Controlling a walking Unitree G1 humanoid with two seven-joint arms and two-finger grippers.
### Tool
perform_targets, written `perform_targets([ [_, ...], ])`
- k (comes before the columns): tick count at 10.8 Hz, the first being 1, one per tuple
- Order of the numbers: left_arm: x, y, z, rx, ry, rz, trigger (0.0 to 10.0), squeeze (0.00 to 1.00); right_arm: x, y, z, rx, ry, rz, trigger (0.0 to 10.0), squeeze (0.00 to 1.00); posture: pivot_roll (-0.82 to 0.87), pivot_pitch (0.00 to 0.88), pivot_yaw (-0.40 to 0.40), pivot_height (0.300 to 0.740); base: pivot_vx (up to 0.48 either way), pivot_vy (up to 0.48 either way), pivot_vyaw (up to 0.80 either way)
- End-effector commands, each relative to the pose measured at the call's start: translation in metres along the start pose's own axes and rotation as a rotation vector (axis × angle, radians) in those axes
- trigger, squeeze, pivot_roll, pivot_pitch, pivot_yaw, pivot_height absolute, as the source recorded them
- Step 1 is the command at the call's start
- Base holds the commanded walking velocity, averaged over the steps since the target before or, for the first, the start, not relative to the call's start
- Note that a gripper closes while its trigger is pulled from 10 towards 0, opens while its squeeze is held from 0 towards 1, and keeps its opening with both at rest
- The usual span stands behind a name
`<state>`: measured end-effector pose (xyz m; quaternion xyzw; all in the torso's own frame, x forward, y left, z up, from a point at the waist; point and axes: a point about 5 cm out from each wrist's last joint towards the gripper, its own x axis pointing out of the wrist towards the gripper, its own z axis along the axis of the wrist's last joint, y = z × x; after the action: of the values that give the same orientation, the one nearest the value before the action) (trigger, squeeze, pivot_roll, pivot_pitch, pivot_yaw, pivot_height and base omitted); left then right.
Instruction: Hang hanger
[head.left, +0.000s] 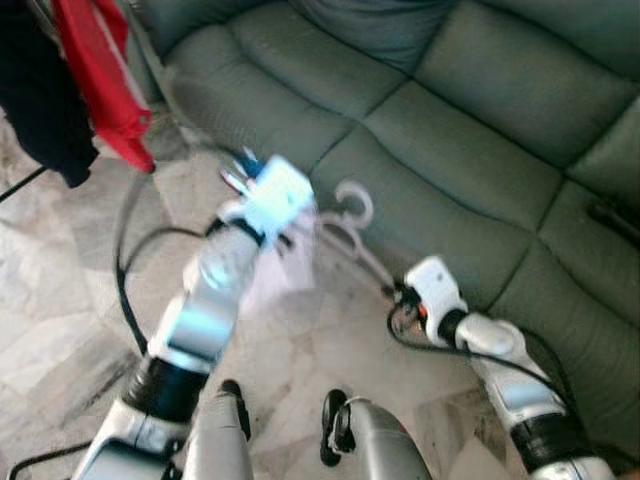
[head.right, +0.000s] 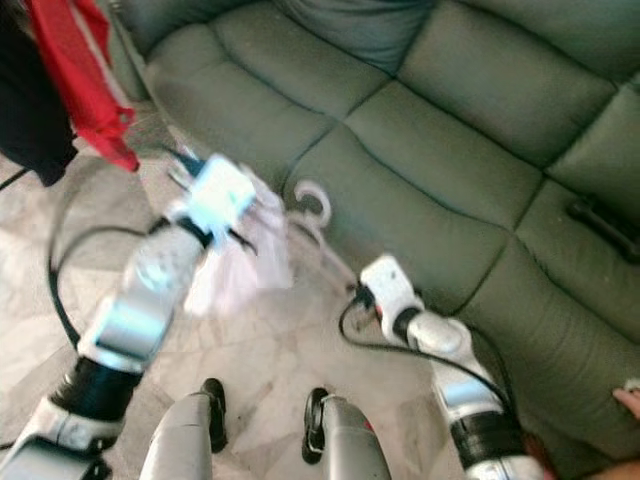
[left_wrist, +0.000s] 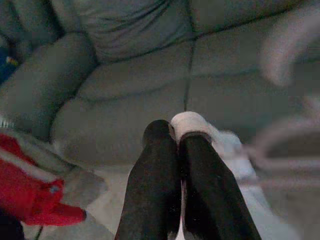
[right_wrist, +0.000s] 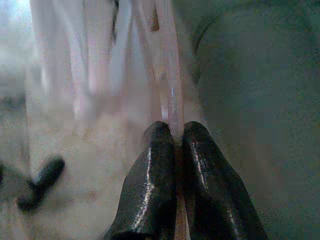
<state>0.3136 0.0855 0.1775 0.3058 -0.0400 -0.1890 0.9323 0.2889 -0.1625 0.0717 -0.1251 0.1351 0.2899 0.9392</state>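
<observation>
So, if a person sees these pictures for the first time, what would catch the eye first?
Probably the pale hanger with a light cloth, held between both arms in front of the big green sofa. The left pincer is shut on the white cloth; the right pincer is shut on the hanger's thin pinkish bar. A bright red garment hangs at the robot's far left.

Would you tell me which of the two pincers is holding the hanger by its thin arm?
The right pincer: its fingers are closed on the hanger's thin pale arm, low beside the sofa. The left pincer grips white cloth instead, raised higher.
</observation>
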Motion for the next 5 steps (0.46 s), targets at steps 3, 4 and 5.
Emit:
perform_targets([
  [3,-0.011,-0.034,0.021,0.116,-0.158,-0.174,10.0,0.00,0.009,0.002,0.041,-0.016,-0.246,0.025,10.0,0.00,0.03,0.240,-0.070,0.740,0.000,0.000,0.00],
  [4,-0.015,-0.041,0.030,0.116,-0.220,-0.208,10.0,0.00,0.013,0.002,0.049,-0.022,-0.286,0.026,10.0,0.00,0.03,0.241,-0.070,0.740,0.000,0.000,0.00],
  [5,-0.018,-0.046,0.036,0.111,-0.253,-0.240,10.0,0.00,0.016,-0.004,0.056,-0.039,-0.326,-0.039,10.0,0.00,0.04,0.241,-0.071,0.740,0.000,0.000,0.00],
])
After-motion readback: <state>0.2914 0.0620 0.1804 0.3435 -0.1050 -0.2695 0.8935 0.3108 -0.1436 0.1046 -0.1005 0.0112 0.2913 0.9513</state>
